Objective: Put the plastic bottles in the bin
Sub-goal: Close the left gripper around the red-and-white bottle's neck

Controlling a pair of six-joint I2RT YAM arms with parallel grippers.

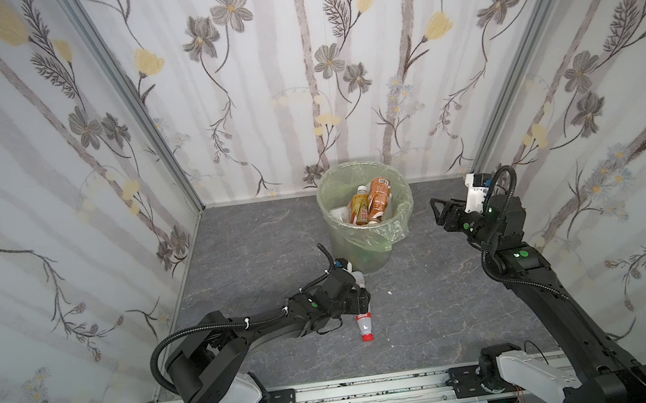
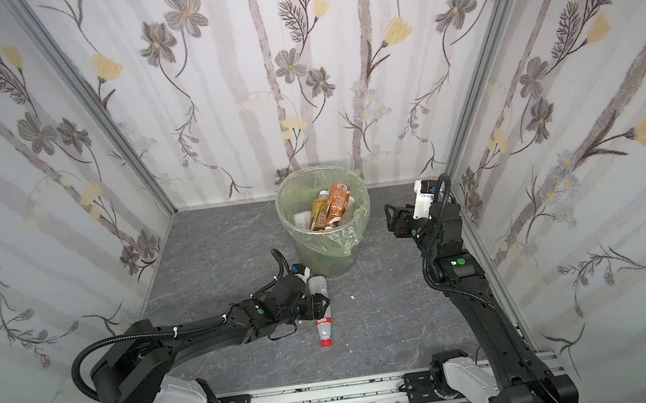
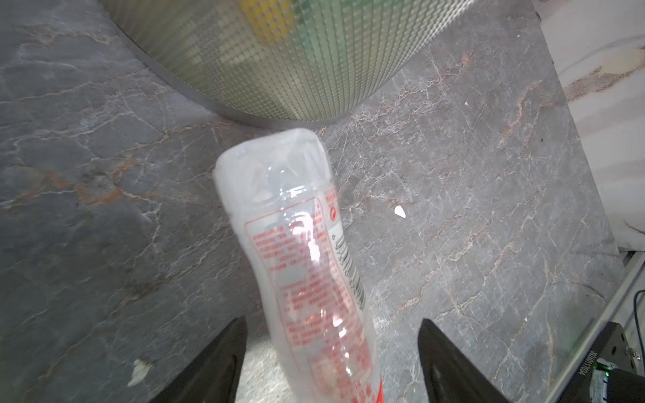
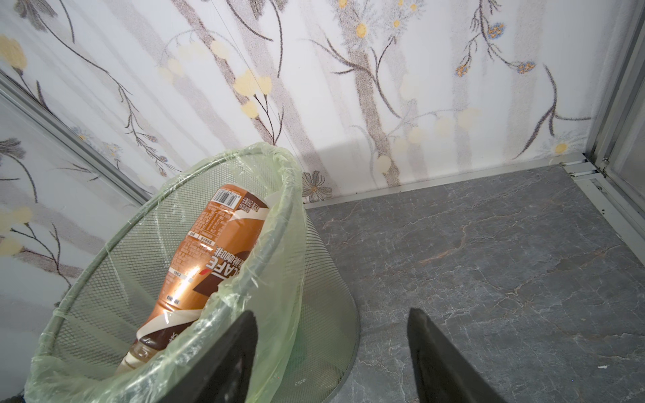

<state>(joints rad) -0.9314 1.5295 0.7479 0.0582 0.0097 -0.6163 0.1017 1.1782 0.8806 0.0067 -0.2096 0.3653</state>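
Dented clear plastic bottle (image 3: pixel 296 261) near round, seemingly wire-mesh bin (image 3: pixel 314 69)

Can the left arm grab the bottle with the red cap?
Probably yes. The left gripper is open, with one jaw on each side of the bottle. The bin stands beyond, clear of the jaws.

I'm seeing floral wallpaper (image 1: pixel 296 67) on three walls, aluminium posts (image 1: pixel 131 100) in the corners, and a grey veined desk (image 1: pixel 432 323), evenly lit.
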